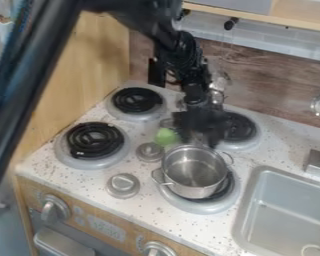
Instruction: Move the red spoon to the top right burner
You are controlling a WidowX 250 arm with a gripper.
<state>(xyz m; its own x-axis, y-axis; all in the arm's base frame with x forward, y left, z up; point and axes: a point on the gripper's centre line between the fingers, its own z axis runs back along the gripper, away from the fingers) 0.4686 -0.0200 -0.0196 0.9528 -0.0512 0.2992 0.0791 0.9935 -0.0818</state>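
Note:
The black gripper hangs low over the right side of the stove, just behind the metal pot and at the left edge of the top right burner. It covers part of that burner. A rounded green thing lies just left of the gripper, close to the pot's rear left rim; whether the two touch, I cannot tell.
A metal pot stands on the front right burner. Two black-coil burners are on the left. Silver knobs sit between the burners. The sink is at right, and a wooden wall stands at left.

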